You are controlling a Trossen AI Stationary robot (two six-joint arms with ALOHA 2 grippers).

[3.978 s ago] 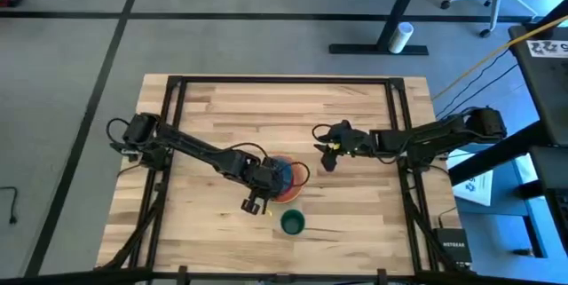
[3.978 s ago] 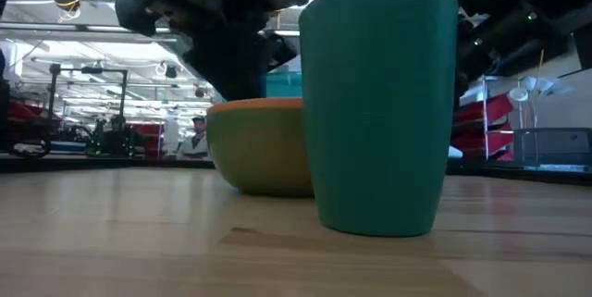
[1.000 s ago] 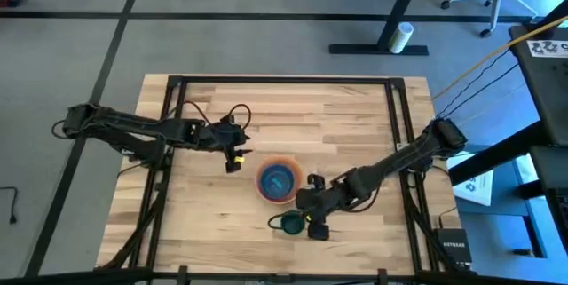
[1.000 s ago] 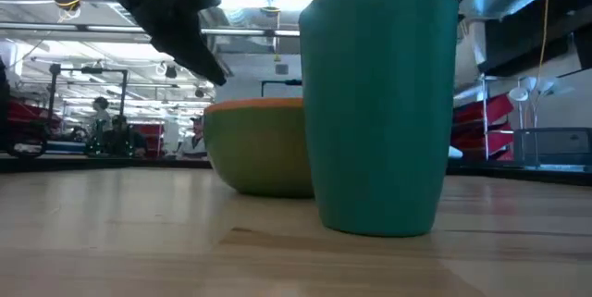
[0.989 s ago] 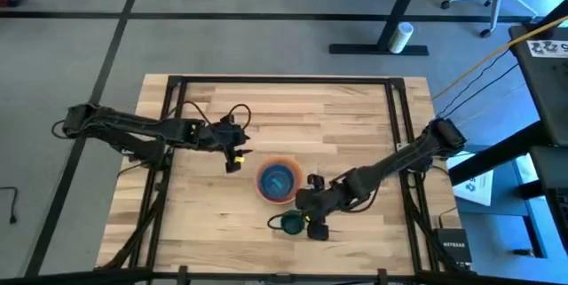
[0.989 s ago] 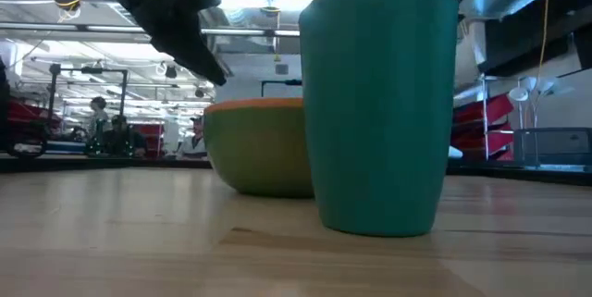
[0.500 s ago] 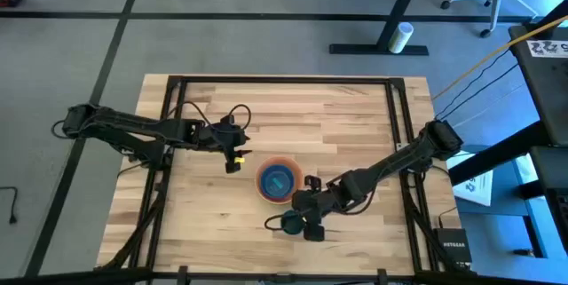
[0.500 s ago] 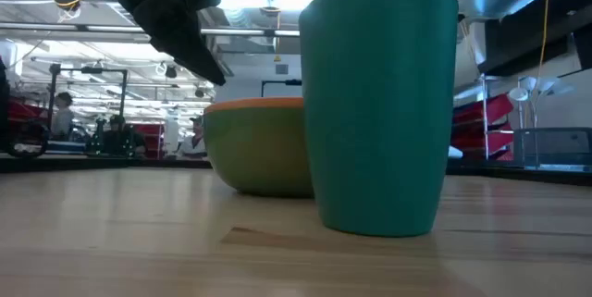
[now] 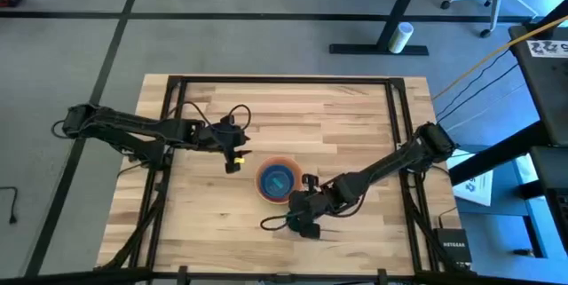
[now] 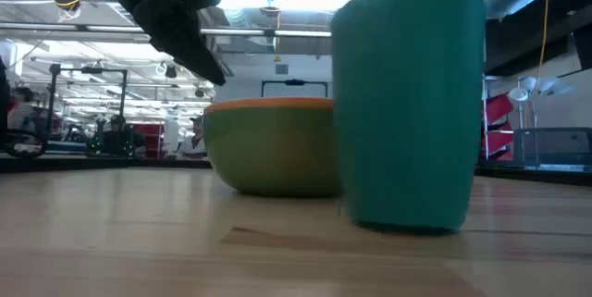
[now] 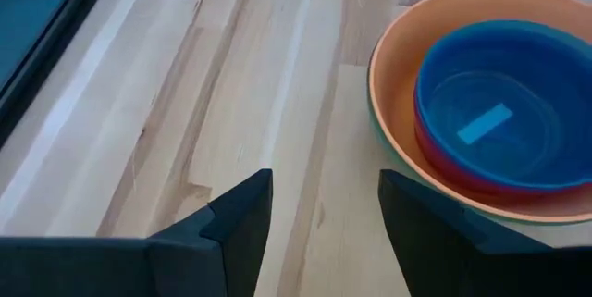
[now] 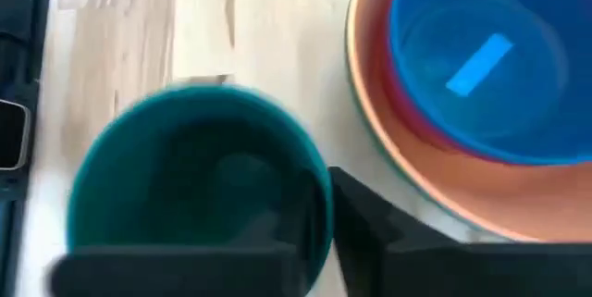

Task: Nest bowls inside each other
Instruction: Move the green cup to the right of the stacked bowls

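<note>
A stack of bowls [image 9: 277,181] stands on the table's middle: a green one outermost [image 10: 268,158], then orange [image 11: 393,47], red-pink [image 11: 444,167] and blue [image 11: 490,112] innermost. A tall teal bowl [image 10: 407,103] stands upright just near-right of the stack, mostly hidden under my right gripper [image 9: 300,221] in the high view. That gripper is shut on the teal bowl. My left gripper [image 9: 236,160] hovers open to the left of the stack, nothing between its fingers [image 11: 240,214]. My right gripper holds the teal bowl by its rim [image 12: 310,181] on the side nearest the stack. One finger [image 12: 365,223] lies outside the wall and the other seems to be inside it. The fingers come from above, slanting down. The bowl stays upright, with its base at or just above the table.
Bare wooden table [image 9: 355,116] lies on all sides of the stack. A dark metal frame [image 9: 284,79] runs along the table's edges. The room behind, with distant people [image 10: 111,135], shows in the low view.
My right gripper has moved a little toward the table's left edge, over the teal bowl. The bowl has shifted sideways in the low view, staying upright, and now covers less of the stack behind it.
</note>
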